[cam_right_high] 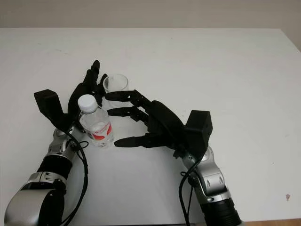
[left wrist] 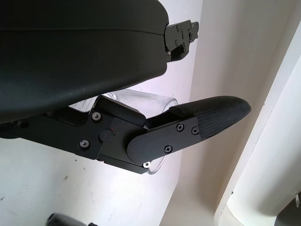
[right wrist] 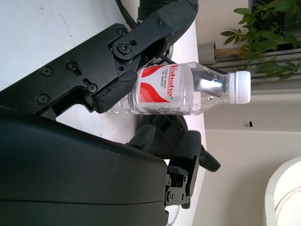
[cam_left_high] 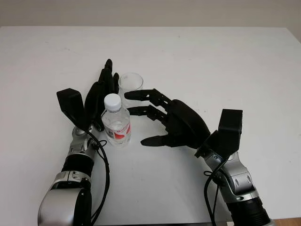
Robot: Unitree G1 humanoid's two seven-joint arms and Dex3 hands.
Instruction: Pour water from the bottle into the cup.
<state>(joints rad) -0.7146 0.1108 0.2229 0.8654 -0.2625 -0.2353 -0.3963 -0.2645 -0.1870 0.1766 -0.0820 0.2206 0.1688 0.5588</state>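
Note:
A clear water bottle (cam_left_high: 115, 121) with a white cap and red label stands upright on the white table. Just behind it and to the right stands an empty clear cup (cam_left_high: 130, 84). My left hand (cam_left_high: 105, 81) is open beside the cup's left side, behind the bottle; the left wrist view has the cup (left wrist: 141, 101) behind one finger. My right hand (cam_left_high: 135, 123) is open just right of the bottle, its fingertips (cam_left_high: 128, 111) pointing at the bottle and close to it, thumb low near the base. The right wrist view has the bottle (right wrist: 178, 92) between the fingers, not gripped.
The white table (cam_left_high: 211, 61) stretches wide to the back and right. Its front edge runs close under both forearms. A green plant (right wrist: 263, 28) stands beyond the table in the right wrist view.

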